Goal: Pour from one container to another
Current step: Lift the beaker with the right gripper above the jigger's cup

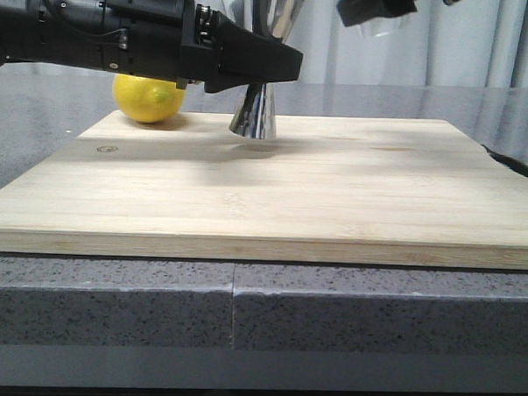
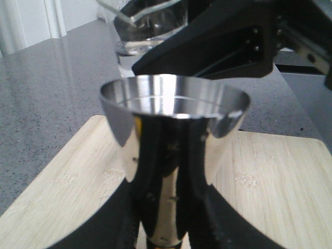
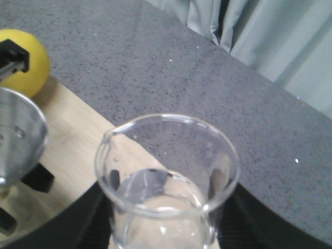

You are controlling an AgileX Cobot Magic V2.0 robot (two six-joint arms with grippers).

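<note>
The steel jigger is at the back of the wooden board, its base at or just above the wood. My left gripper is shut on its narrow waist. In the left wrist view the jigger's open cup fills the middle, between the black fingers. The clear glass beaker is gripped by my right gripper, high up to the right of the jigger. Clear liquid seems to lie in it. In the front view only a bit of the beaker shows under the right gripper.
A yellow lemon rests on the board's back left corner, behind the left arm. The board lies on a grey speckled counter. Grey curtains hang behind the counter.
</note>
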